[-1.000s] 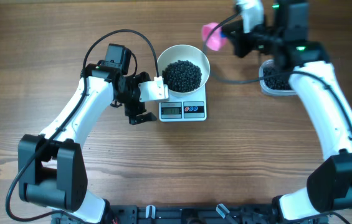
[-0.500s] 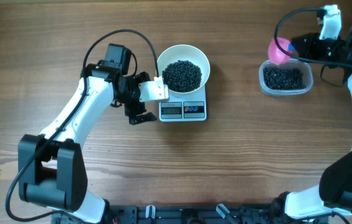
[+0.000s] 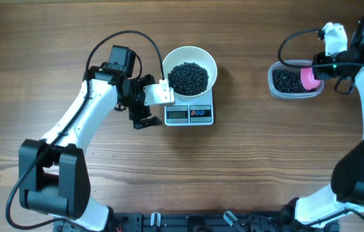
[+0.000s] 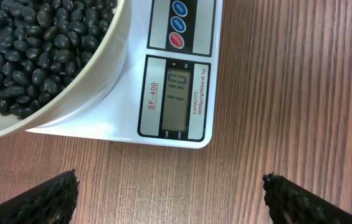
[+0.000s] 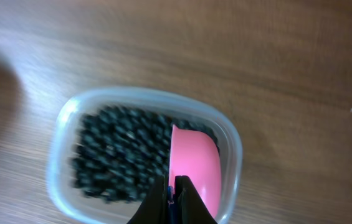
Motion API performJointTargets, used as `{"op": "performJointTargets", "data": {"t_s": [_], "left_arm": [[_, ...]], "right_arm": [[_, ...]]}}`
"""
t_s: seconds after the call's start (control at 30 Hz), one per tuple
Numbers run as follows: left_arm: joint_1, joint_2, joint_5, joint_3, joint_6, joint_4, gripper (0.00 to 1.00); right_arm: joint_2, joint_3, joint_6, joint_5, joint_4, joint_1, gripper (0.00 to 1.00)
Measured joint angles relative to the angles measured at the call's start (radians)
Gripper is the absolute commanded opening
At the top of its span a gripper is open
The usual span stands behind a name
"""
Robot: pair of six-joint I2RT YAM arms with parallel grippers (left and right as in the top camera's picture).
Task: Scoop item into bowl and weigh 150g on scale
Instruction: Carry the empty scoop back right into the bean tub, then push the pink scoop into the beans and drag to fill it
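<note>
Gaping left fingers [image 4: 45, 199] hold nothing; right fingers [image 5: 154, 208] pinch a smooth, rounded pink scoop [image 5: 194, 165].

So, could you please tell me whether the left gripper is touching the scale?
Apart. In the left wrist view, the left gripper is open, and bare table lies between its fingertips and the scale.

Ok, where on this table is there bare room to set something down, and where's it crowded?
Free: the bare table between the scale and the clear tub, and the wide strip in front of the scale. Crowded: the open left gripper sits beside the scale and bowl of beans; the right gripper holds a pink scoop in the tub.
</note>
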Motion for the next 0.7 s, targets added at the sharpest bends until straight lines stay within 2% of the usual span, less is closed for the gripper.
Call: {"op": "performJointTargets", "data": {"t_s": [0.27,0.53,0.7], "left_arm": [[0.000,0.000,0.000,0.000,0.000,0.000,1.00],[0.000,0.000,0.000,0.000,0.000,0.000,1.00],[0.000,0.000,0.000,0.000,0.000,0.000,1.00]], "right_arm": [[0.079,0.023,0.018,-0.008,0.008,0.003,0.04],[0.140,0.032,0.187,-0.204,0.026,-0.011,0.04],[0.144,0.032,0.264,-0.223,0.033,-0.013,0.04]]}}
